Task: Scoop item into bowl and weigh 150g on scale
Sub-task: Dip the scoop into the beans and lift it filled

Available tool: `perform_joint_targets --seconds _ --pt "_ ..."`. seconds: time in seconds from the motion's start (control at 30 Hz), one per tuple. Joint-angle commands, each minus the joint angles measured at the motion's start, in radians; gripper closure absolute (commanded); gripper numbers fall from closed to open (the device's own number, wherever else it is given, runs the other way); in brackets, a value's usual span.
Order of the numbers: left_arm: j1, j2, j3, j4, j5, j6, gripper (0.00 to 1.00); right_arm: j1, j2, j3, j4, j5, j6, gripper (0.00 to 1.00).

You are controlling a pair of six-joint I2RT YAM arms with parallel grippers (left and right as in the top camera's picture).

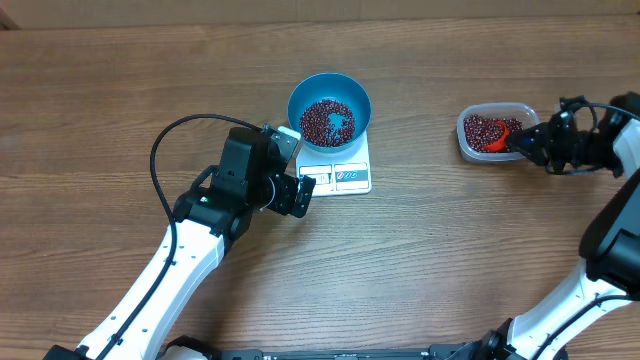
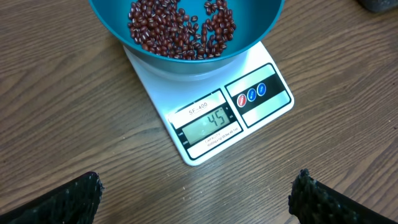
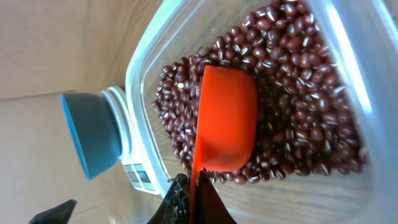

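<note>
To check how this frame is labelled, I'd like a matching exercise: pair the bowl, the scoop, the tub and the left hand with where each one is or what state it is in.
Things:
1. blue bowl
2. orange scoop
3. clear tub
4. left hand

States:
A. gripped by the shut right hand, resting among the beans
B. open and empty, near the display of the scale
C. apart from the scale, holding beans
D. sitting on the scale

Pairs: 1-D, 2-A, 3-C, 4-B
</note>
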Motion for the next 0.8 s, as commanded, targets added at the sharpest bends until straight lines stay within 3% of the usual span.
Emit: perform_joint_targets --seconds 0.0,0.77 --pt "0.005 -0.023 -0.009 0.003 -0.003 -0.01 0.0 -0.044 0.012 -0.032 0.0 -0.11 -0.064 0.96" --pt "0.005 -0.023 -0.009 0.003 -0.003 -0.01 0.0 -0.114 0.012 -0.07 0.041 -0.596 -0.126 0.96"
